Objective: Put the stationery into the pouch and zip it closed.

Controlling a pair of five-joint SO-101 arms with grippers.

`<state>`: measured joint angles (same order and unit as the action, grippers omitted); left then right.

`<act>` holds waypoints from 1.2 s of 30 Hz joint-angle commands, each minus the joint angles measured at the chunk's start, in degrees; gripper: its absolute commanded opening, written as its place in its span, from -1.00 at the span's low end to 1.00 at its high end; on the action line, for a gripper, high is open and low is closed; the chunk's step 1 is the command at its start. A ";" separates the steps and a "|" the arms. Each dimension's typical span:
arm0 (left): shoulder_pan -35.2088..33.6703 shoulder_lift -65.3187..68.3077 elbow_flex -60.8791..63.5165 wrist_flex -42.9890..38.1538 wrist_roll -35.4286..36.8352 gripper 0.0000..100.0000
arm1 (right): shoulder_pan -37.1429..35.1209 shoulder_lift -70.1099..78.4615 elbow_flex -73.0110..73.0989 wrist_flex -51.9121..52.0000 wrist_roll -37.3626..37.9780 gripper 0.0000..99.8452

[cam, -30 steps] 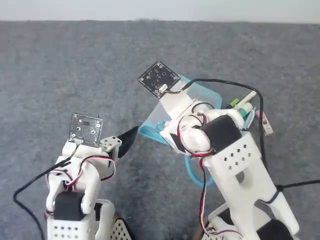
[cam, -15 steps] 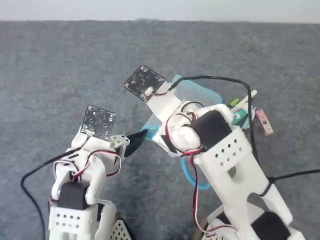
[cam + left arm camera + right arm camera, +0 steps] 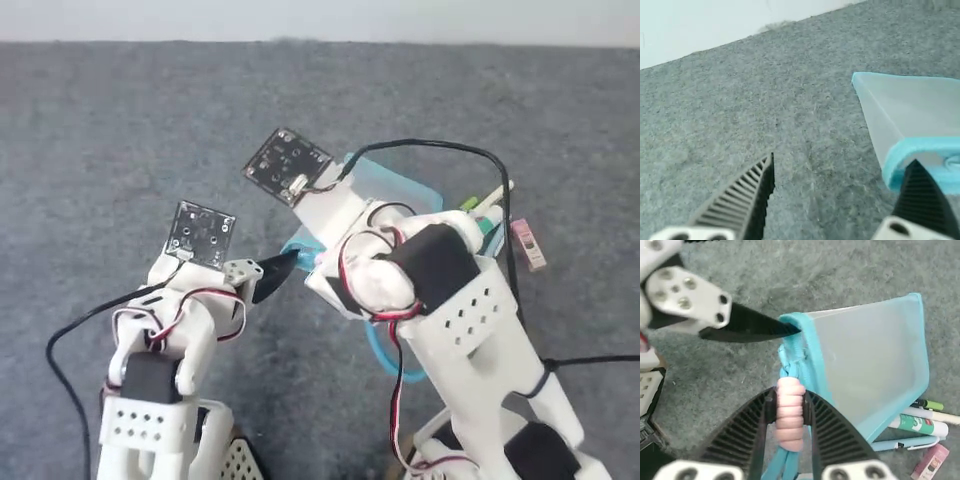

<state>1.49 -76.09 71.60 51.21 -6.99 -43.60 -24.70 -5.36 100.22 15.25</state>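
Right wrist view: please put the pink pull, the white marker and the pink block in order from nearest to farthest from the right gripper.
1. Pink pull: held in the right gripper, at the zipper end of the pouch.
2. White marker: on the table beyond the pouch's far side.
3. Pink block: past the marker, farthest out.

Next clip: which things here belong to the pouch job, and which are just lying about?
Job:
- pouch
- zip pull, held in the right gripper
- pens beside the pouch
- pink block by the pens
- left gripper, open at the pouch corner

Lying about:
- grey mat
- cables
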 commanded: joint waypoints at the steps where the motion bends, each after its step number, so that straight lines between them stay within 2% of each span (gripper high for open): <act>1: -0.09 2.20 0.22 -3.34 -0.35 -0.24 | -2.77 -0.13 -3.60 1.54 0.97 -0.99; 12: 0.26 2.20 0.48 -6.86 2.02 -0.24 | -3.65 -0.13 0.44 1.19 2.46 -0.99; 19: 7.47 2.20 0.66 -7.30 5.54 -0.24 | -3.65 -0.66 0.44 1.45 2.55 -0.99; 36: 7.91 2.37 0.75 -8.79 6.95 -0.18 | -4.44 -0.75 0.44 1.63 2.64 -0.99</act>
<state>8.79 -74.42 73.10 44.00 -1.10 -46.33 -24.62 -4.57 100.31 17.27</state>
